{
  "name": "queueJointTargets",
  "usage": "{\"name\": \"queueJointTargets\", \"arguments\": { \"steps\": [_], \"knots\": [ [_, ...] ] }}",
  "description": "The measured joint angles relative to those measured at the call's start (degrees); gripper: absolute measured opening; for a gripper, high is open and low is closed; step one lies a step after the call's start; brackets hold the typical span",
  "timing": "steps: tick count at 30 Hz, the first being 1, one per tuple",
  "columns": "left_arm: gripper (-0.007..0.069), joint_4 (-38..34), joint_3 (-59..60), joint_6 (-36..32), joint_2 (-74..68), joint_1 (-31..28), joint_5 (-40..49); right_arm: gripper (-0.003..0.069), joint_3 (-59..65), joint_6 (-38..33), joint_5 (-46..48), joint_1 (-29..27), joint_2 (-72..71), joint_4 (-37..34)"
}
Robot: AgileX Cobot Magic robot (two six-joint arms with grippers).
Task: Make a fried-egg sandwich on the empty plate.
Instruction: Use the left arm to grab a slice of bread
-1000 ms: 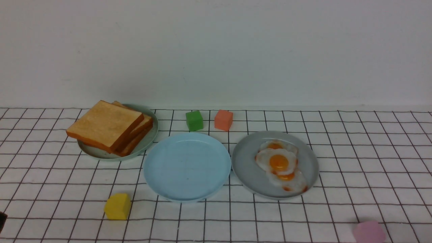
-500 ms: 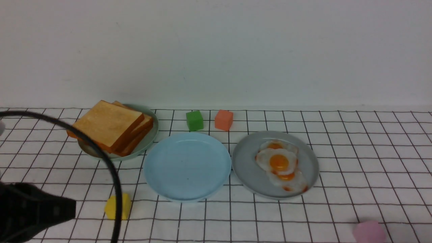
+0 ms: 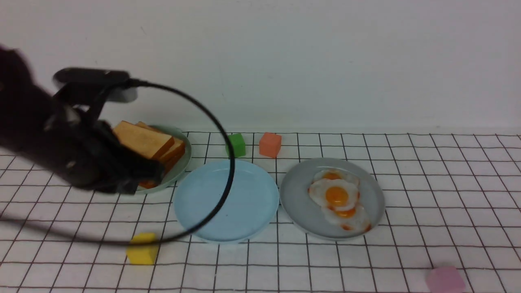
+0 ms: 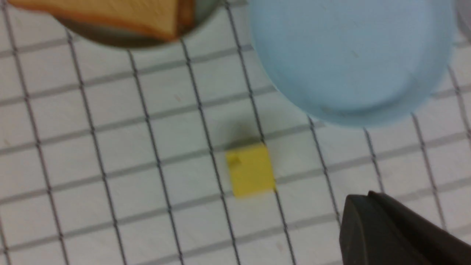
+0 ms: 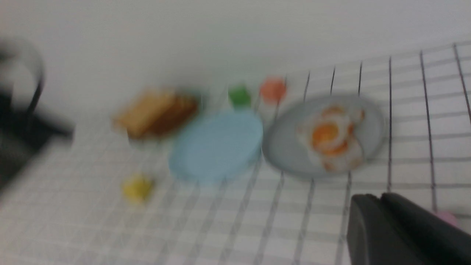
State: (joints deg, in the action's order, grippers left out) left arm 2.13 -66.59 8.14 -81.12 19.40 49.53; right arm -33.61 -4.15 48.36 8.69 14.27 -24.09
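The empty plate [image 3: 244,199], light blue, sits mid-table with nothing on it; it also shows in the left wrist view as the plate [image 4: 349,55]. Left of it, a stack of toast slices [image 3: 144,140] rests on a pale green plate [image 3: 181,162]. To the right, fried eggs [image 3: 337,195] with orange yolks lie overlapping on a grey plate [image 3: 301,203]. My left gripper [image 3: 156,171] is blurred, shut and empty, at the near edge of the toast plate and hiding part of it. My right gripper [image 5: 371,200] shows only in its blurred wrist view, with its jaws together and nothing between them.
A green block [image 3: 235,145] and an orange-red block [image 3: 269,144] stand behind the blue plate. A yellow block [image 3: 141,248] lies near the front left, a pink block [image 3: 445,280] at the front right. The left arm's black cable [image 3: 220,122] loops over the blue plate.
My left arm has swung up from the bottom left corner to the front of the toast plate, dragging its cable across the blue plate. The plates and the food have not moved.
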Motion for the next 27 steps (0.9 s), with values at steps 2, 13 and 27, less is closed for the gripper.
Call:
{"name": "queueJointTargets", "arguments": {
  "steps": [2, 13, 27],
  "knots": [
    [-0.0013, 2.23, -3.87, 1.6, -4.1, -0.24, -0.11, 0.0008, -5.76, -3.26, 7.2, 0.29, 4.39, 1.39],
    [0.0001, 3.66, -23.2, -0.02, -25.85, -7.71, -0.28, 0.0006, -14.48, -6.24, 12.3, 3.97, 12.24, 5.03],
    [0.045, 9.89, -27.56, -10.77, -35.97, -7.88, -7.21, 0.0015, -14.48, -6.35, 12.3, 4.04, 12.37, 5.31]
  ]
}}
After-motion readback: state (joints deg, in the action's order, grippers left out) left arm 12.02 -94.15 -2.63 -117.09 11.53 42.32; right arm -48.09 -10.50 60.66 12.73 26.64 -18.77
